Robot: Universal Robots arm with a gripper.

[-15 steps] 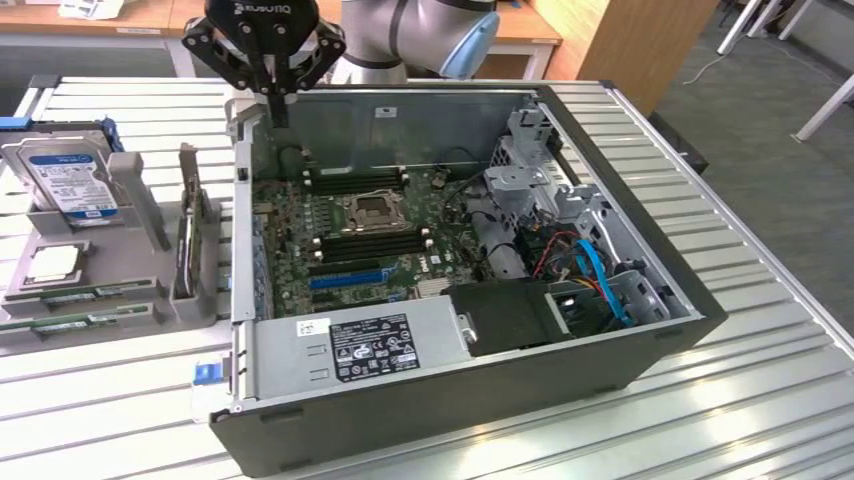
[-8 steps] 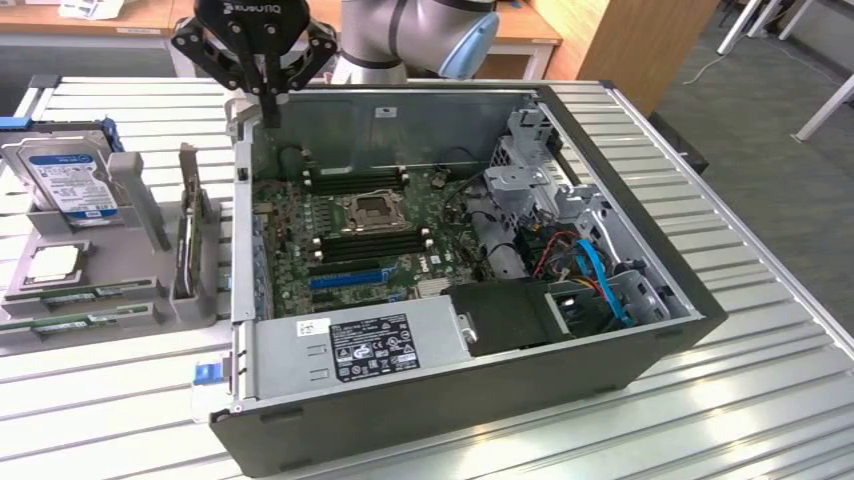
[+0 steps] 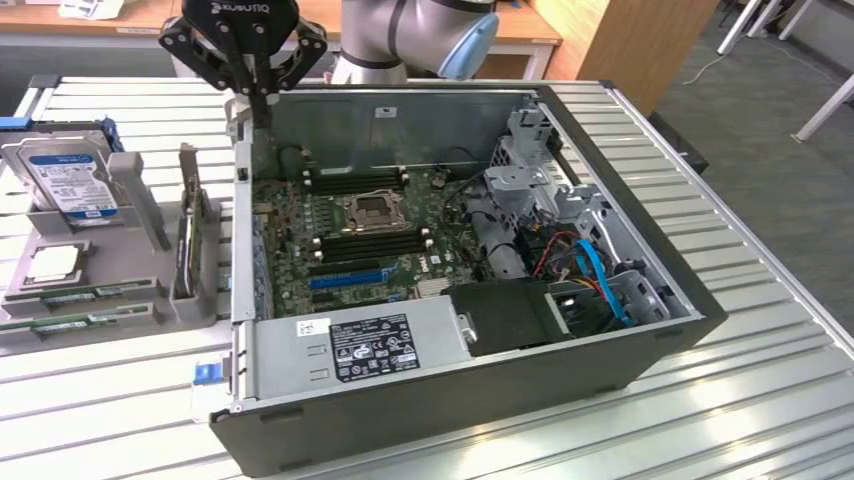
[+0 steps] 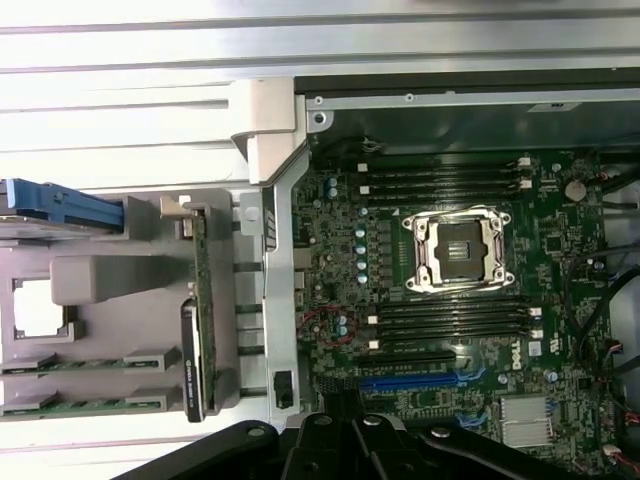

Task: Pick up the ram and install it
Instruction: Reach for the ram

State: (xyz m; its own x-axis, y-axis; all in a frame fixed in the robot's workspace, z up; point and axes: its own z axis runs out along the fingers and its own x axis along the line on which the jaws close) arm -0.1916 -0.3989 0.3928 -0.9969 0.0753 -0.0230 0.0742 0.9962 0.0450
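Two ram sticks [image 3: 83,293] lie flat in the front slots of a grey holder [image 3: 127,190], left of the open computer case [image 3: 467,390] in the exterior view. The wrist view shows the same ram sticks [image 4: 92,362] as thin green strips. My gripper [image 3: 256,97] hangs above the case's back left corner, its fingers drawn together with nothing seen between them. In the wrist view the gripper [image 4: 350,432] is dark and looks down on the motherboard [image 4: 440,300]. Black memory slots [image 4: 450,320] flank the empty CPU socket [image 4: 458,250].
A hard drive [image 3: 64,175] and a green expansion card [image 3: 187,240] stand upright in the holder, with a CPU chip [image 3: 54,262] lying flat. Inside the case are a blue slot [image 3: 350,272], the power supply [image 3: 360,340] and drive cages with cables [image 3: 561,230]. The case stands on a slatted metal table [image 3: 747,300].
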